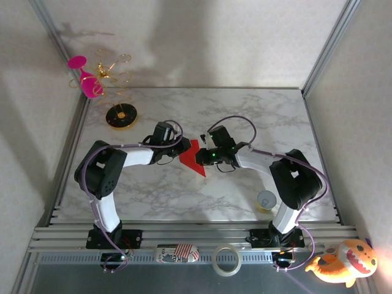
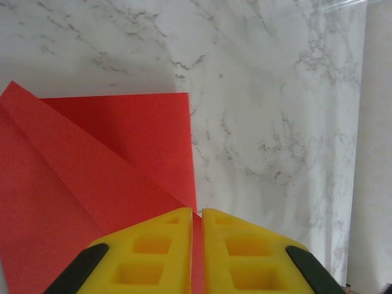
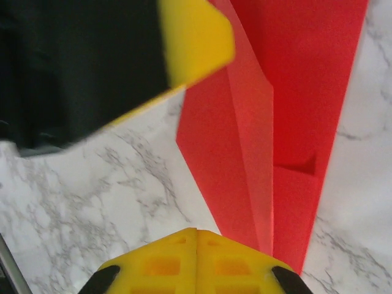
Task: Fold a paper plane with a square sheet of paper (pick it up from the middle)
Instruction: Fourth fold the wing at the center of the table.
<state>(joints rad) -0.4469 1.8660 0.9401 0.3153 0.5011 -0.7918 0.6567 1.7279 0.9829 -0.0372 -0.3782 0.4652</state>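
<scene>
Top view, front rail: the tape roll point(image 1: 225, 260) sits closest to me, with an orange plush toy point(image 1: 343, 262) off to its right.
Top view, paper: the red paper point(image 1: 195, 158) is at mid-table on the marble table point(image 1: 245, 116), folded to a point that aims at the near edge.
Top view, arms: the left gripper point(image 1: 176, 154) meets the paper from the left and the right gripper point(image 1: 205, 156) from the right.
Top view, back corner: the pink wine glass point(image 1: 86, 76) is far back left, well apart.
Left wrist, jaws: the left gripper point(image 2: 197, 211) is all but closed, and the red paper shows between the fingers, not yet pinched.
Left wrist, paper: the red paper point(image 2: 110, 153) spreads away to the left with a diagonal crease.
Right wrist, jaws: the right gripper point(image 3: 196, 231) is pressed together with no gap. I cannot tell if it grips anything.
Right wrist, paper: the red paper point(image 3: 288, 92) narrows to a tip just beside my right-hand finger.
</scene>
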